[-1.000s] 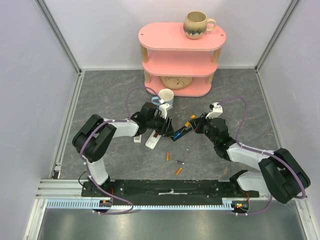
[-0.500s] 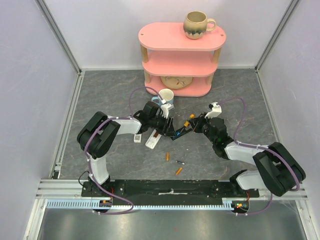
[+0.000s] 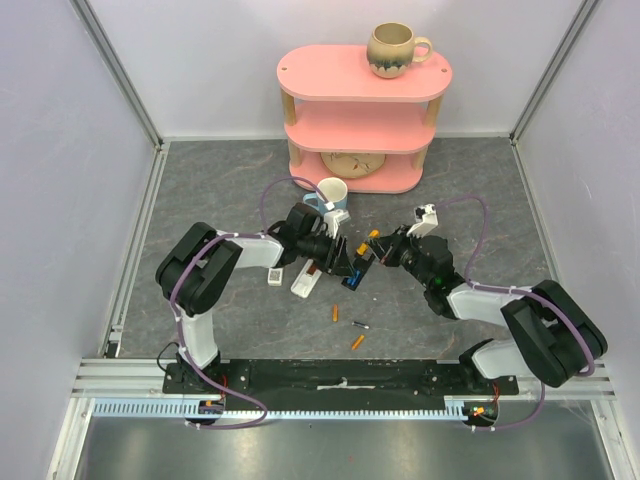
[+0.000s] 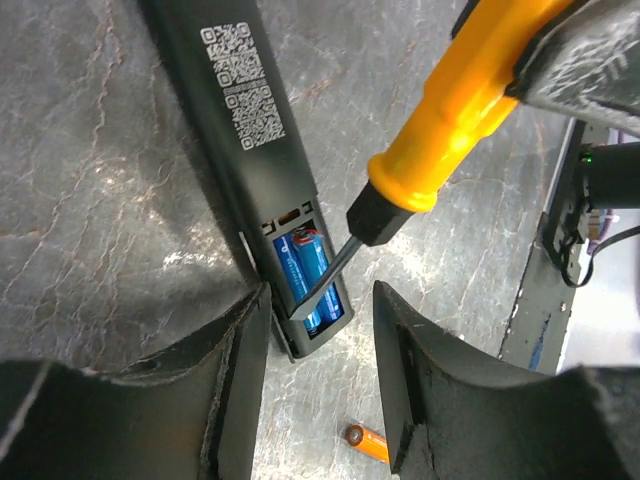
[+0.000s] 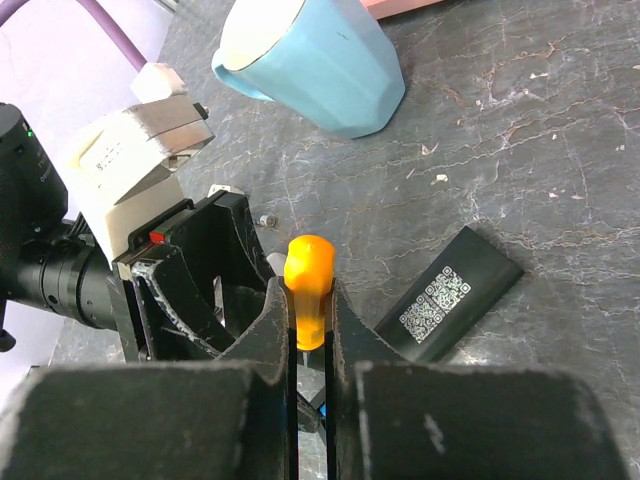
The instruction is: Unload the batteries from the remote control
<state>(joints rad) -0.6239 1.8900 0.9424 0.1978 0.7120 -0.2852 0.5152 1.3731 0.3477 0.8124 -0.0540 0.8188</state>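
A black remote control (image 4: pixel 235 150) lies on the grey table with its back up and its compartment open. Two blue batteries (image 4: pixel 300 262) sit inside it. My right gripper (image 5: pixel 310 290) is shut on the orange handle of a screwdriver (image 5: pixel 308 270), and the blade tip rests in the compartment on the blue cells. My left gripper (image 4: pixel 320 300) stands open around the remote's open end, with a gap on its right side. In the top view the two grippers meet over the remote (image 3: pixel 357 272). Loose batteries lie nearer the bases: an orange one (image 3: pixel 336 313), a grey one (image 3: pixel 360 325) and another orange one (image 3: pixel 358 342).
A white remote (image 3: pixel 305 282) and a small white piece (image 3: pixel 276 277) lie left of the black one. A blue mug (image 3: pixel 331 195) stands just behind the grippers. At the back is a pink shelf unit (image 3: pixel 360 110) with a beige mug (image 3: pixel 392 48) on top.
Both grippers have drawn a little closer together. The black remote's open end with the blue cells has shifted slightly toward the near right. The loose batteries have not moved.
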